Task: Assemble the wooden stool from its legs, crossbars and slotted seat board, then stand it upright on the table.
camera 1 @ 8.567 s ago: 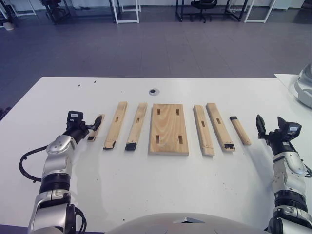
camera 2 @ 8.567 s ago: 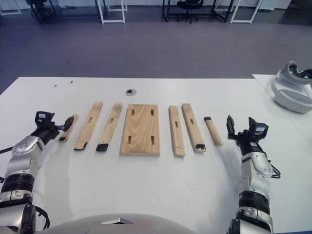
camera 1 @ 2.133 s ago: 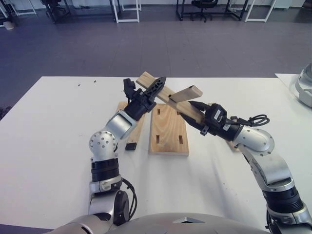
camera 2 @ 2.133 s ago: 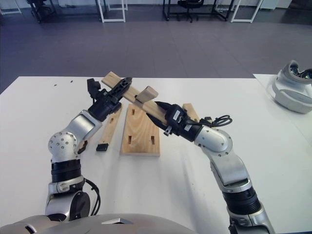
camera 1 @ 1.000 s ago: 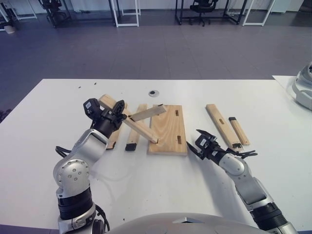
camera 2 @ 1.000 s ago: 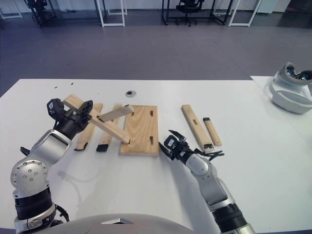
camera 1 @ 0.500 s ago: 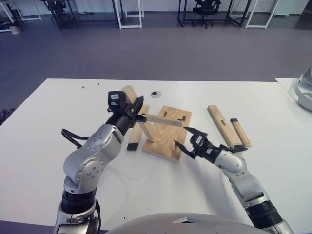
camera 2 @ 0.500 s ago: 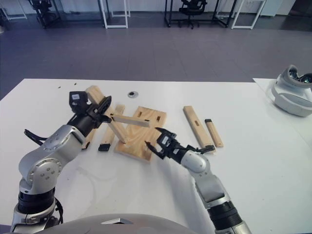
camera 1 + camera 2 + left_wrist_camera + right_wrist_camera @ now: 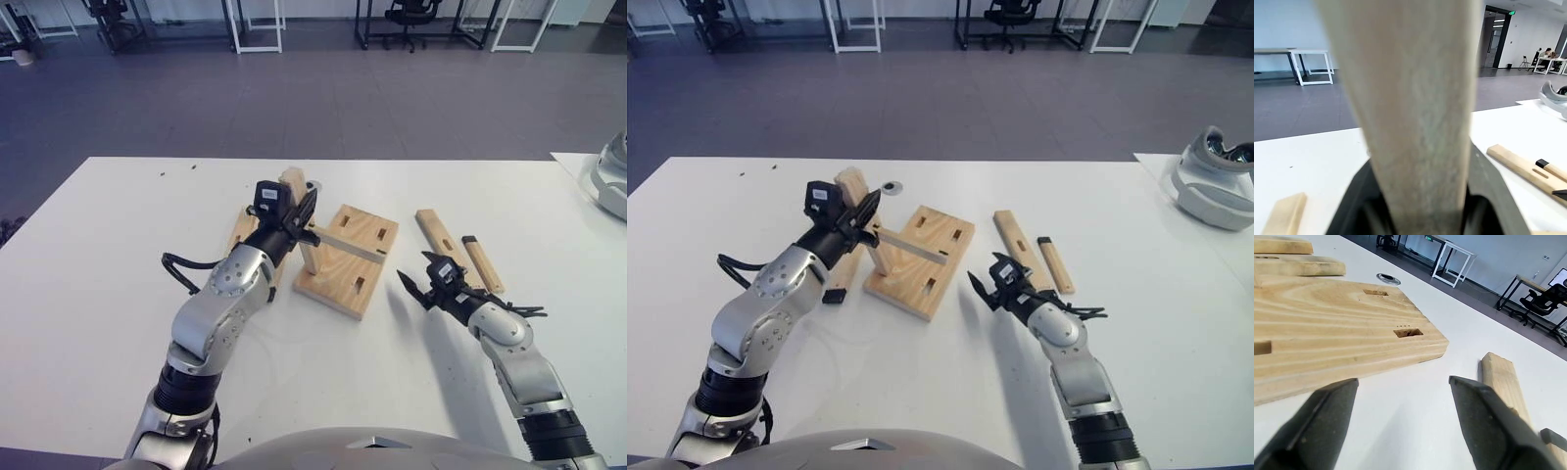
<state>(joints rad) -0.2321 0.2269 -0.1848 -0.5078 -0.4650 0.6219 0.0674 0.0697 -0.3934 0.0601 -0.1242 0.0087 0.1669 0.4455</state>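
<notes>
The slotted seat board (image 9: 364, 235) lies flat and skewed at the table's middle. My left gripper (image 9: 294, 211) is shut on a wooden leg (image 9: 1410, 98) held steeply tilted, its lower end at the board's left edge. A crossbar (image 9: 348, 245) sticks out of that leg over the board. To the board's right my right gripper (image 9: 416, 284) hovers low, open and holding nothing; its fingers (image 9: 1327, 426) are just clear of the board. One loose leg (image 9: 438, 238) and a short crossbar (image 9: 482, 264) lie to the right. Two more legs (image 9: 836, 279) lie partly hidden under my left arm.
A round grommet (image 9: 1387, 279) sits in the table behind the board. A white headset (image 9: 1215, 191) rests at the far right edge. Bare table stretches in front of the board and on the far left.
The seat board has turned and slid to the right. My left gripper carried the leg and crossbar rightward with it. My right gripper has drawn back from the board's edge, still open.
</notes>
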